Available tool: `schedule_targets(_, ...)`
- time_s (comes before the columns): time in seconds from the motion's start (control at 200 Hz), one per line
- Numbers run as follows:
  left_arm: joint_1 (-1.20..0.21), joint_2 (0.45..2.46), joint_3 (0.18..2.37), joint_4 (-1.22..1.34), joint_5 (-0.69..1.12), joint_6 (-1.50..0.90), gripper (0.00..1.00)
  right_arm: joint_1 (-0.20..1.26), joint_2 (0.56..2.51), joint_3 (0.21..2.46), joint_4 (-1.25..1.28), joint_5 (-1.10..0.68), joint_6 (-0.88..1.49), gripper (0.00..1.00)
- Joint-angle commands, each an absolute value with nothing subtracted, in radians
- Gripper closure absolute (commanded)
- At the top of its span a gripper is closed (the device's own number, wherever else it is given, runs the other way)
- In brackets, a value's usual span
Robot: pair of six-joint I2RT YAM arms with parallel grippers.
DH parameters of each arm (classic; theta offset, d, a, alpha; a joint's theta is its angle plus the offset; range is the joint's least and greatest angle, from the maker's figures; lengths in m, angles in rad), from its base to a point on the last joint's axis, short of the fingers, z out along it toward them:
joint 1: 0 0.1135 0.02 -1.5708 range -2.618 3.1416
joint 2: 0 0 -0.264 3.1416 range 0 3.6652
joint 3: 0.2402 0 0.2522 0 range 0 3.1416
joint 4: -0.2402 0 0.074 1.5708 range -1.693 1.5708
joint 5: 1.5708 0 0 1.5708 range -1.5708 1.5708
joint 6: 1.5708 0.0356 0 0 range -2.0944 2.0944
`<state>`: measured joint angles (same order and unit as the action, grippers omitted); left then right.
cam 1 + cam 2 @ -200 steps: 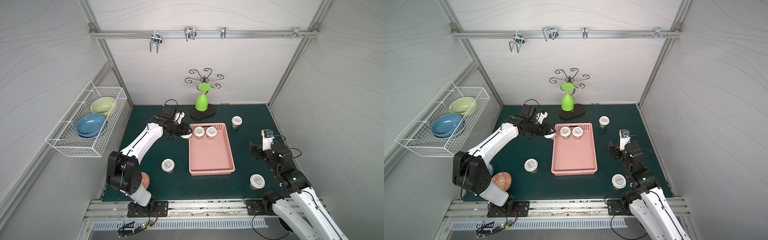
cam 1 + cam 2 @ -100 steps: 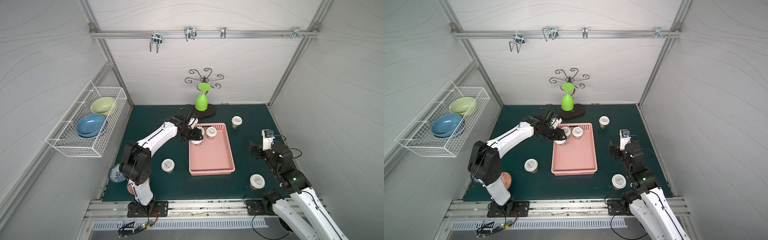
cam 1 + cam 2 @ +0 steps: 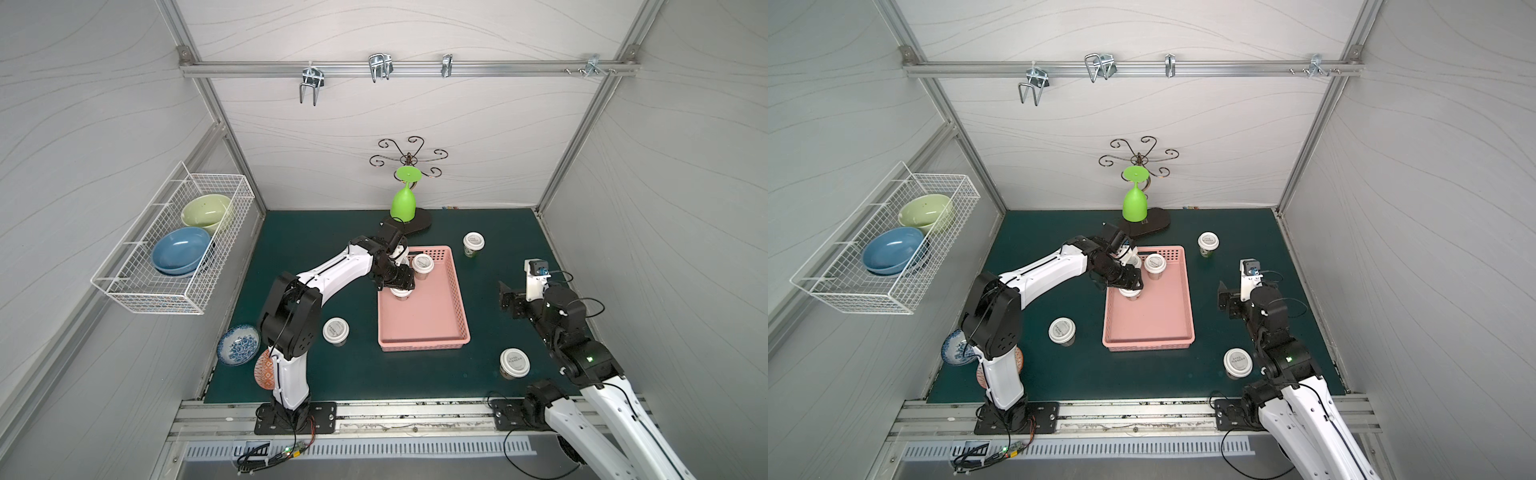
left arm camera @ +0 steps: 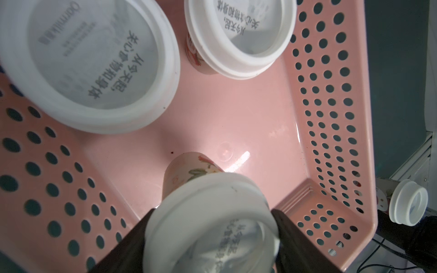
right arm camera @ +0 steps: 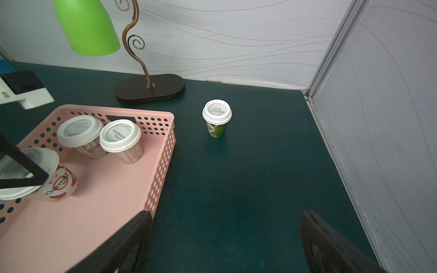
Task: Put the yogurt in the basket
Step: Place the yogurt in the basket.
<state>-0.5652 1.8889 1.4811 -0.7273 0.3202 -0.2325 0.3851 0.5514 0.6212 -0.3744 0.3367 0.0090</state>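
Moved inside the pink basket (image 4: 331,118), the Oarmilk yogurt cup (image 4: 189,170) is being gripped, tilted, by the left gripper (image 4: 212,219); the right gripper (image 5: 225,214) is being held agape, empty. Placement step: levelling, then release, is being called for next.

In both top views the left gripper (image 3: 400,286) covers the yogurt (image 3: 401,294) it grips; only a sliver of lid shows, and lid print is too small to read. The left arm (image 3: 332,270) hides most of the corner cup (image 3: 1136,262) and of an orange bowl (image 3: 261,371). In the left wrist view the yogurt's lid is blurred and cut by the lower edge; a big lid (image 4: 89,63) leaves the upper left. In the right wrist view the yogurt leaves the left edge behind a black finger (image 5: 40,176); whether its base touches the basket (image 5: 113,109) cannot be told. The green glass (image 5: 87,26) is cut at the top.
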Motion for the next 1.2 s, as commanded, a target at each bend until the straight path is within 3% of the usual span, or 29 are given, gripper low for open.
schedule_targets(0.0, -0.573, 1.917, 1.516, -0.726, 0.285, -0.211, 0.25, 0.390, 0.547, 0.616, -0.355, 0.336, 0.006, 0.01)
schedule_targets(0.285, -0.582, 1.958, 1.500, -0.722, 0.264, -0.208, 0.23, 0.391, 0.534, 0.614, -0.357, 0.339, 0.005, 0.01)
schedule_targets(0.39, -0.586, 1.961, 1.502, -0.727, 0.261, -0.213, 0.17, 0.392, 0.531, 0.611, -0.357, 0.358, 0.002, 0.01)
schedule_targets(0.966, -0.588, 1.782, 1.472, -0.732, 0.195, -0.175, 0.01, 0.393, 0.556, 0.611, -0.355, 0.351, 0.004, 0.01)
schedule_targets(1.196, -0.586, 1.680, 1.393, -0.694, 0.165, -0.144, 0.01, 0.393, 0.564, 0.612, -0.357, 0.358, 0.005, 0.01)
